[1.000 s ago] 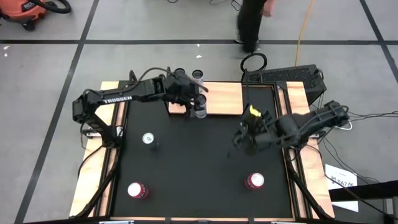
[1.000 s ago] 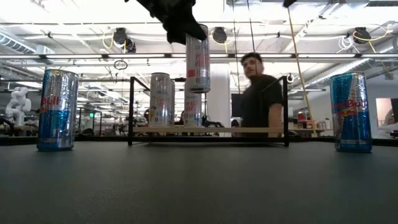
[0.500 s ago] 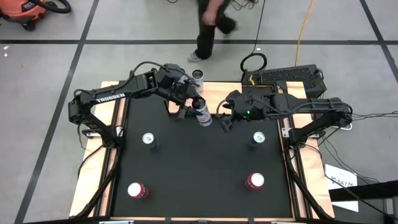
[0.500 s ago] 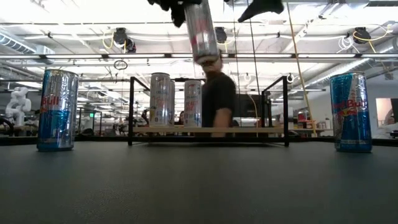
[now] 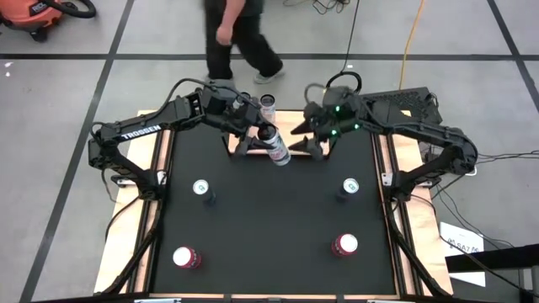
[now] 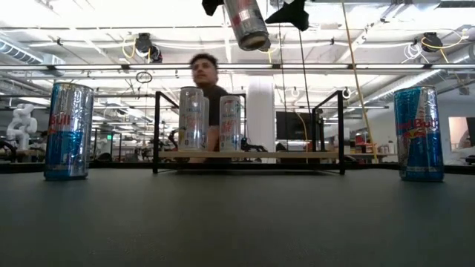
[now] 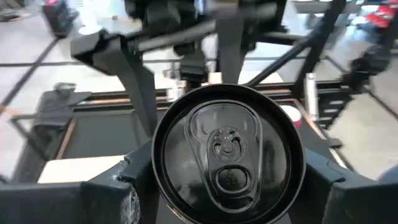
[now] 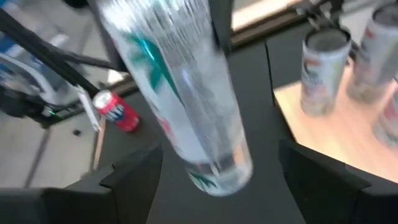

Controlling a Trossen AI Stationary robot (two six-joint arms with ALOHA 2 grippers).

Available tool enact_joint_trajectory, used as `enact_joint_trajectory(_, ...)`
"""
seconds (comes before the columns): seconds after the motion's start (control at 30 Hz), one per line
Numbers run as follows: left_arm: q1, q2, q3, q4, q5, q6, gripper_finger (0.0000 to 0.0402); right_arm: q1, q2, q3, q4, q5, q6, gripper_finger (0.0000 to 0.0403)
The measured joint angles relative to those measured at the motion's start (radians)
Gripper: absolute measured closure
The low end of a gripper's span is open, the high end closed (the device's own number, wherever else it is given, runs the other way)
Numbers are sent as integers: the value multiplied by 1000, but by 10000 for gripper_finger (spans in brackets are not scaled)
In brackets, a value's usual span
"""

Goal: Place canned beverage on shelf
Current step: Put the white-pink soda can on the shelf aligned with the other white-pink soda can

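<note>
The left gripper [image 5: 263, 135] has tilted its clenched silver can [image 5: 275, 149] high over the shelf [image 6: 249, 155] as the right gripper [image 5: 313, 141], jaws spread, closes in, suggesting a handover

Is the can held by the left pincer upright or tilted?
Tilted: in the low view the can leans, held in the air by the left pincer.
</note>
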Motion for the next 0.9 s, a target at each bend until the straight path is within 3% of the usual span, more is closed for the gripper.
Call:
enact_joint_trajectory(0.43,-4,0,0,25,-104,-95,160,-105,115,0,143,-294,-72,94)
enact_joint_trajectory(0.9,-4,0,0,61,-111,-125,160,-105,131,0,190,-357,-71,94)
